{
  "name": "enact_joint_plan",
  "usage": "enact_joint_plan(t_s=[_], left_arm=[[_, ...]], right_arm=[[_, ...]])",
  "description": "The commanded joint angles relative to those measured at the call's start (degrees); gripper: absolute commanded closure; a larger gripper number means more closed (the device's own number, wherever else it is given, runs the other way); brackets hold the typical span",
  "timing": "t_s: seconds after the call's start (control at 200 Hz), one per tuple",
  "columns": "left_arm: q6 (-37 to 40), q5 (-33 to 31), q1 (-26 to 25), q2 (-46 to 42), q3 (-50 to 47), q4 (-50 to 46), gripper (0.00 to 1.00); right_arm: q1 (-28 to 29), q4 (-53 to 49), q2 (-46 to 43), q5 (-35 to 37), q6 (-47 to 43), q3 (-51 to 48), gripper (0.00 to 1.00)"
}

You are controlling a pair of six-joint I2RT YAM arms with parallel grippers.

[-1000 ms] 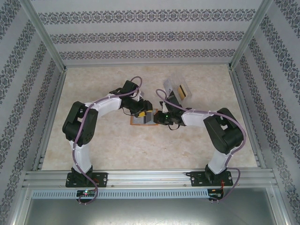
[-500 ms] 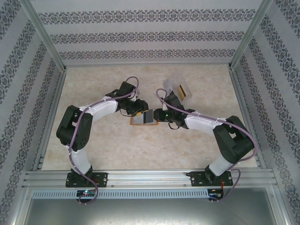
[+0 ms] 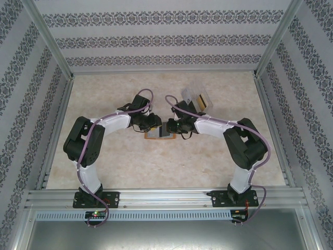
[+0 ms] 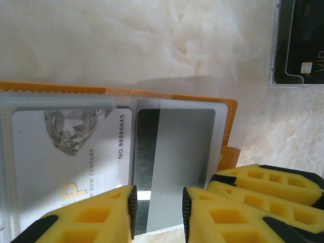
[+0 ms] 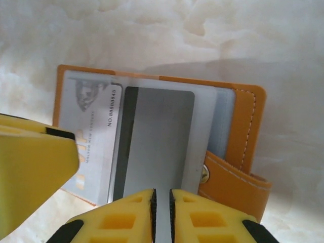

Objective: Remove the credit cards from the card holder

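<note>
The orange card holder (image 3: 156, 136) (image 4: 230, 116) (image 5: 248, 126) lies open on the table between both grippers. In its clear pockets sit a grey credit card with a black stripe (image 4: 179, 152) (image 5: 162, 142) and a silver numbered card (image 4: 61, 167) (image 5: 93, 126). My left gripper (image 3: 154, 124) (image 4: 158, 215) is open, its jaws a card-stripe apart over the grey card's near end. My right gripper (image 3: 174, 126) (image 5: 162, 215) is shut to a slit over the same card. Its fingers (image 4: 263, 185) sit to the left of the tab on the holder's right edge. I see nothing clamped in either.
A clear plastic box (image 3: 196, 97) (image 4: 298, 45) stands just beyond the holder to the right, with a dark card and a gold one in it. Patterned walls and metal posts ring the marble-look table (image 3: 104, 104).
The left jaws have narrowed over the grey card. The right wrist has drawn in closer over the holder, moving up and to the left.
</note>
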Motion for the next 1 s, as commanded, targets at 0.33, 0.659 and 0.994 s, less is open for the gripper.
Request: enact_joint_plan(t_s=[0.33, 0.659, 0.994], left_arm=[[1.33, 6.00, 2.59, 4.59, -1.75, 5.57, 0.69], [3.53, 8.06, 2.79, 5.23, -1.09, 3.79, 0.69], [3.74, 11.87, 2.80, 6.50, 0.18, 5.08, 0.70]], right_arm=[[-0.17, -5.40, 4.27, 1.50, 3.05, 2.04, 0.75], [-0.99, -6.31, 5.54, 0.86, 2.86, 2.05, 0.86], [-0.88, -6.72, 7.02, 0.37, 2.62, 2.41, 0.89]])
